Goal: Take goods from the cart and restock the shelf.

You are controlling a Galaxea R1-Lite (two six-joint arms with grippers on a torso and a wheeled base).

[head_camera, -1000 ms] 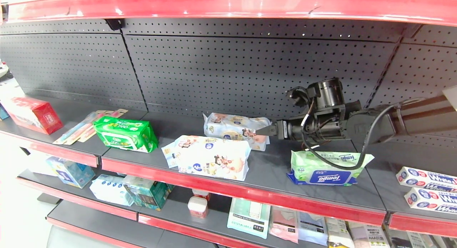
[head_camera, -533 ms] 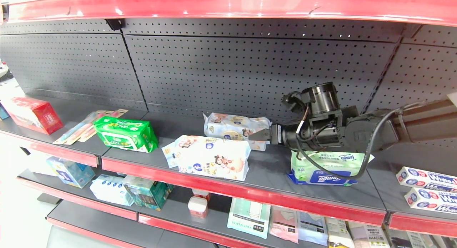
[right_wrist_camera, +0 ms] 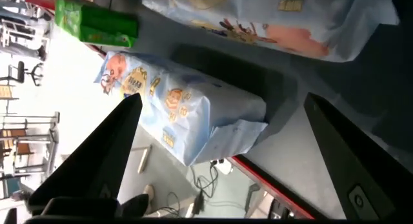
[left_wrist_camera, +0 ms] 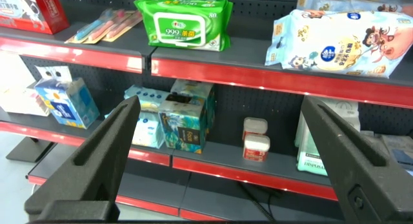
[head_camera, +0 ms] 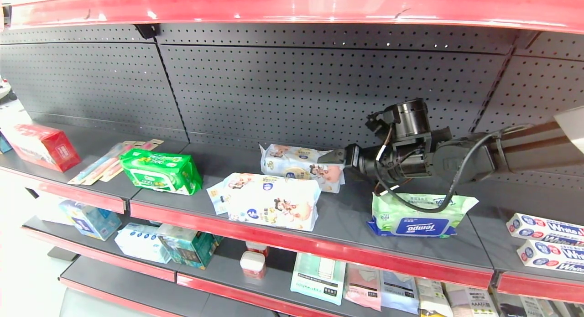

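Placing seems done: right claw [head_camera: 328,156], wide and empty by the rear wipes pack [head_camera: 292,164], should retreat toward six o'clock.

bare shelf strip [head_camera: 344,212] between cartoon-print pack [head_camera: 271,200] and blue-green wipes pack [head_camera: 417,215], second cartoon pack [head_camera: 296,164] behind

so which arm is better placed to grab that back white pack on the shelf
Right. The right fingers sit open beside the rear white pack on the shelf; the left fingers, also open, hang out in front of it.
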